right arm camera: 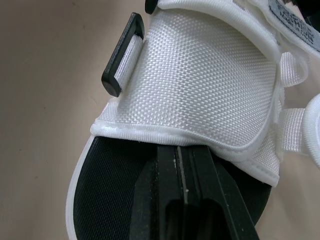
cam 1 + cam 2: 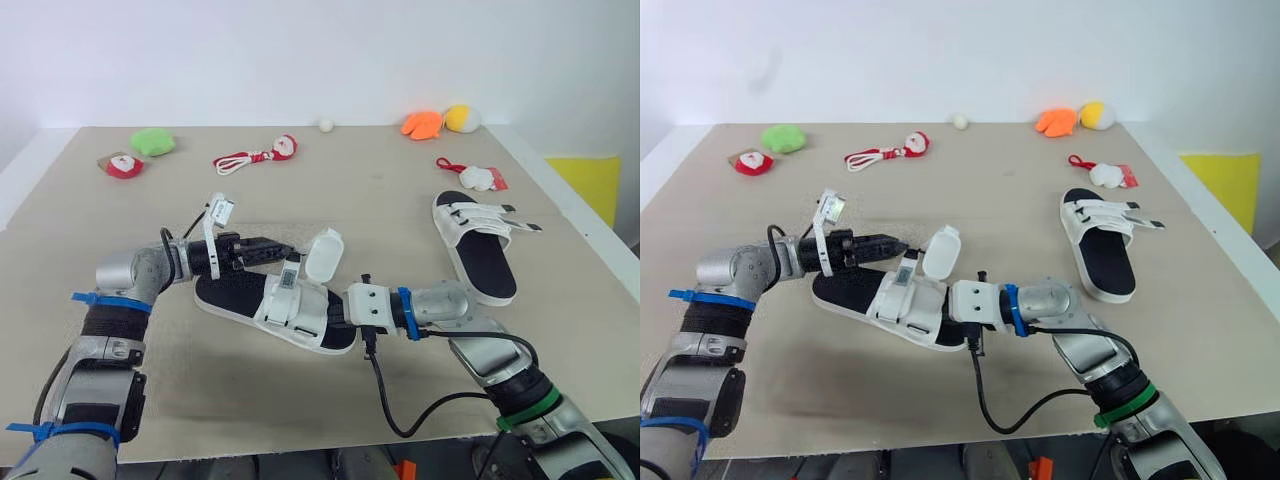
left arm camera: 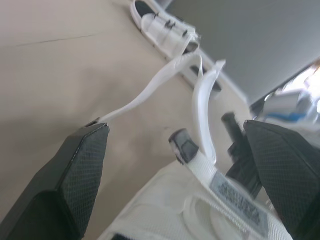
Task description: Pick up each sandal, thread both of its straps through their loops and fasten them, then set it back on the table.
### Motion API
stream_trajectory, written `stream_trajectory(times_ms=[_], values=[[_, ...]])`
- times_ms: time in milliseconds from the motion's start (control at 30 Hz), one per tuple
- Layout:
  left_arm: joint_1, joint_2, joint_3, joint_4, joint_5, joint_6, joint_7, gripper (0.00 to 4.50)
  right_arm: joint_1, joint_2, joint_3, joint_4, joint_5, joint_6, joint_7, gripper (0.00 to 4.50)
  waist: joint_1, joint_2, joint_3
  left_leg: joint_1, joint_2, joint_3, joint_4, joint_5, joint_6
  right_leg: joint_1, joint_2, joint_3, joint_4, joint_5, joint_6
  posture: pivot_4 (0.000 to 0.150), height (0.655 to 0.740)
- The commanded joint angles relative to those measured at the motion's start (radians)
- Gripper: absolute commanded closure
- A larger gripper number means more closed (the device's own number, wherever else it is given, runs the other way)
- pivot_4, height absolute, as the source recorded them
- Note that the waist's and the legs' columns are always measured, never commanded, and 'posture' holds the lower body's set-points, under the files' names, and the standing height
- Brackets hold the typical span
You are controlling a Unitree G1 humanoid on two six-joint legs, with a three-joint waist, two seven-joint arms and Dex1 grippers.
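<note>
The near sandal, white with a black footbed, lies at the table's middle. My right gripper is shut on the hem of its white upper at one end, beside a black loop. One white strap stands up loose. My left gripper is open over the sandal's far side, and in the left wrist view that strap rises between its fingers next to a black strap tip. The second sandal lies to the right, apart from both grippers.
Small toys line the table's far part: a green one, a red-and-white one, a red cord, a white ball, orange and yellow ones, and a tagged toy. A black cable hangs from my right wrist.
</note>
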Motion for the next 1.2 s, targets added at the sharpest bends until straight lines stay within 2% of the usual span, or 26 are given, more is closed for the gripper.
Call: stream_trajectory(times_ms=[33,233,500,633,733,1000,1200], values=[[0.007,0.016,-0.051,-0.015,0.066,-0.076,-0.038,0.03,0.031,-0.022,0.028,0.07,-0.057,0.049,0.0,4.5,0.0,0.0,0.0,0.0,0.0,0.0,0.0,0.0,0.0,0.0,0.0,0.0,0.0,0.0,0.0,0.15,0.74],[0.038,0.046,-0.174,-0.009,0.22,-0.213,-0.074,0.03,0.031,-0.022,0.028,0.07,-0.058,0.049,-0.004,4.5,0.0,0.0,0.0,0.0,0.0,0.0,0.0,0.0,0.0,0.0,0.0,0.0,0.0,0.0,0.0,0.15,0.74],[0.02,0.034,-0.045,-0.033,0.129,-0.187,-0.101,0.03,0.034,-0.02,0.024,0.065,-0.053,0.053,-0.007,4.5,0.0,0.0,0.0,0.0,0.0,0.0,0.0,0.0,0.0,0.0,0.0,0.0,0.0,0.0,-0.001,0.15,0.74],[0.03,0.076,0.056,-0.087,0.049,-0.129,-0.104,0.03,0.042,-0.015,0.011,0.042,-0.027,0.071,-0.002,4.5,-0.001,0.0,0.001,-0.001,0.001,0.0,0.0,0.0,0.0,-0.001,0.0,0.0,0.0,0.0,0.0,0.15,0.74],[0.112,0.137,0.09,-0.137,0.029,-0.129,-0.142,0.03,0.049,-0.011,-0.009,0.01,0.024,0.112,0.015,4.5,-0.002,0.001,0.001,-0.001,0.001,0.0,-0.002,0.0,0.0,-0.001,0.0,0.0,0.0,-0.001,-0.001,0.15,0.74],[0.4,0.251,0.0,-0.452,0.012,-0.132,-0.255,0.03,0.033,0.0,-0.049,-0.02,0.118,0.193,0.053,4.5,0.002,0.002,0.003,-0.004,0.001,-0.001,-0.002,-0.007,-0.004,-0.003,0.0,-0.001,0.0,-0.007,0.003,0.15,0.74],[0.453,0.236,0.0,-0.544,-0.032,-0.098,-0.225,0.03,0.02,0.001,-0.048,0.007,0.115,0.186,0.06,4.5,0.004,0.003,0.003,-0.004,0.001,-0.002,-0.002,-0.008,-0.003,-0.002,0.0,-0.003,0.0,-0.012,-0.001,0.15,0.74]])
